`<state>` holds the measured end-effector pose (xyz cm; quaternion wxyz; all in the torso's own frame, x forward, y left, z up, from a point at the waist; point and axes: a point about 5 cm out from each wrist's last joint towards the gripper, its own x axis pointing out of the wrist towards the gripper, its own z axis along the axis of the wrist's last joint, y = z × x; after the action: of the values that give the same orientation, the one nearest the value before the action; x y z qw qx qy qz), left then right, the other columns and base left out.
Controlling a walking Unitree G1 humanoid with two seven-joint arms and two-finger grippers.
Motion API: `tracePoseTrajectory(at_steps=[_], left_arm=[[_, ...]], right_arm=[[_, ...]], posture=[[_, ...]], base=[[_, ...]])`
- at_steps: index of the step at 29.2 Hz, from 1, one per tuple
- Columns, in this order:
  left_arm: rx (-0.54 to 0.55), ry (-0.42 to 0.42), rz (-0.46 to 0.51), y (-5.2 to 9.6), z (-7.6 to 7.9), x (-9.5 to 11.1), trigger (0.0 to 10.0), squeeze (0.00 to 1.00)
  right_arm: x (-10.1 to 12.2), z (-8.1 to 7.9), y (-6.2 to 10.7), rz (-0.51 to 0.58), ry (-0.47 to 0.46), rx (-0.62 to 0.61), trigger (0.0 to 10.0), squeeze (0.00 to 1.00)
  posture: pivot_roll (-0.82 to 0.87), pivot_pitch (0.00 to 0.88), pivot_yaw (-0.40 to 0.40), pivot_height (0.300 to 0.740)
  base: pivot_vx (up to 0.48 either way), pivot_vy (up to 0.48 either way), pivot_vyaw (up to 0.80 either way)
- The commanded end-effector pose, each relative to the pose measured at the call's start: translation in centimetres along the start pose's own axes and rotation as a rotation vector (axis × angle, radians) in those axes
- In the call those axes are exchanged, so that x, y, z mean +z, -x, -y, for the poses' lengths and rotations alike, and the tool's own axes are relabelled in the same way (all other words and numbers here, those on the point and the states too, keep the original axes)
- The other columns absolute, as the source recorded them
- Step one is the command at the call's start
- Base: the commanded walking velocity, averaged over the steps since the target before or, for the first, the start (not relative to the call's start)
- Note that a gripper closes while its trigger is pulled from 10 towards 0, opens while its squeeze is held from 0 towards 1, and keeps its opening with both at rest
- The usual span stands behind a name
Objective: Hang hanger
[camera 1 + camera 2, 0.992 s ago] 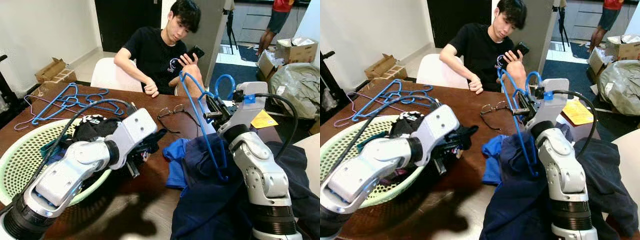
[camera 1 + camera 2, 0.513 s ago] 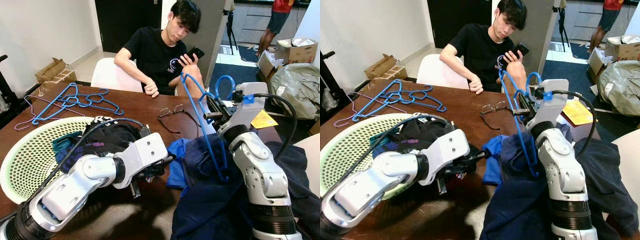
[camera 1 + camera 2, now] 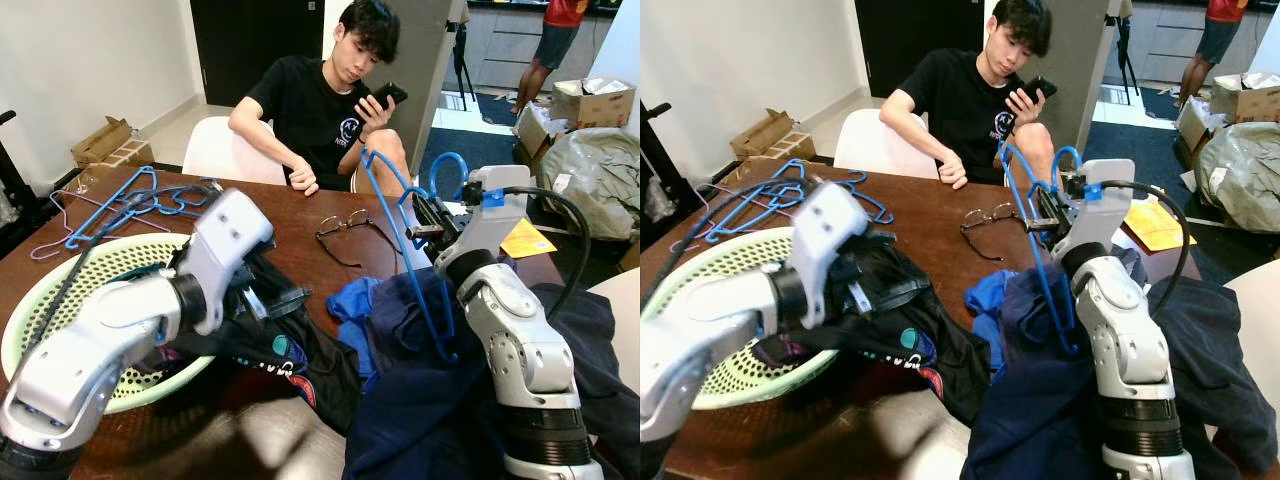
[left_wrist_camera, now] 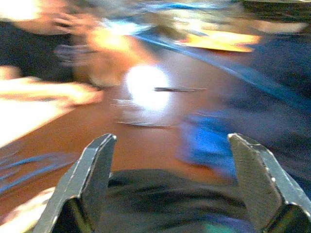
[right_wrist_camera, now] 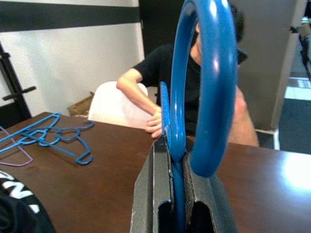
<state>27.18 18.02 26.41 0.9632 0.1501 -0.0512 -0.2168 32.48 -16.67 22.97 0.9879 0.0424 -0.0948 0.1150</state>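
From my remote station I see the long brown wooden table (image 3: pixel 300 215) with a person in a black T-shirt (image 3: pixel 310 105) seated at its far side, looking at a phone. My silver left arm bends across the table, its left gripper (image 4: pixel 170 194) spread wide just above a black garment with a coloured print (image 3: pixel 290 355); the wrist view is blurred, and I cannot tell whether the fingers (image 4: pixel 92 179) touch the cloth. That garment drapes from the round pale-green mesh laundry basket (image 3: pixel 60 300) onto the tabletop. A second ago it was bundled partly out over the rim of the basket with the left arm lower and across it; now the arm is raised and the garment trails out over the rim towards the middle of the table. My right arm stands upright on the robot's right, unmoved, its right gripper (image 5: pixel 177 194) clamped narrowly on the blue plastic hanger (image 3: pixel 410 250) just below the hook, the hanger held upright with its lower end in plain view in front of a heaped dark navy garment (image 3: pixel 440 400). A bright blue cloth (image 3: pixel 350 310) lies between the two dark garments. At the far left of the table lies a loose pile of blue wire hangers (image 3: pixel 130 200), and a pair of dark-framed spectacles (image 3: pixel 345 225) sits near the person's hand.
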Motion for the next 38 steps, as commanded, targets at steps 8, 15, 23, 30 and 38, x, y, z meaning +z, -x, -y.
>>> tracePoseTrajectory(at_steps=[8,15,23,30,38], left_arm=[[0.307,0.096,-0.192,2.9,-2.6,-5.6,10.0,0.60],[0.466,0.436,-0.084,2.3,-3.7,-8.3,10.0,0.00],[0.584,0.661,-0.053,1.8,-5.3,-11.0,10.0,0.00],[0.585,0.792,-0.014,0.6,-5.7,-11.8,10.0,0.00],[0.559,0.908,-0.046,-1.7,-5.3,-13.4,10.0,0.00]], right_arm=[[0.1,-0.2,-0.3,0.000,0.010,0.017,10.0,0.00],[0.1,-0.4,-0.4,0.000,0.014,0.028,10.0,0.00],[0.2,-0.2,-0.1,-0.001,0.023,0.023,10.0,0.00],[0.3,-0.1,0.1,-0.002,0.028,0.024,10.0,0.00],[0.5,0.1,0.5,-0.006,0.040,0.017,10.0,0.00]], posture=[[0.09,0.000,-0.041,0.740],[0.08,0.000,-0.040,0.740],[0.06,0.000,-0.037,0.740],[0.04,0.005,-0.033,0.740],[0.02,0.026,-0.024,0.740]], base=[[0.000,0.000,0.00],[0.000,0.000,0.00],[0.000,0.000,0.00],[0.000,0.000,0.00],[0.000,0.000,0.00]])
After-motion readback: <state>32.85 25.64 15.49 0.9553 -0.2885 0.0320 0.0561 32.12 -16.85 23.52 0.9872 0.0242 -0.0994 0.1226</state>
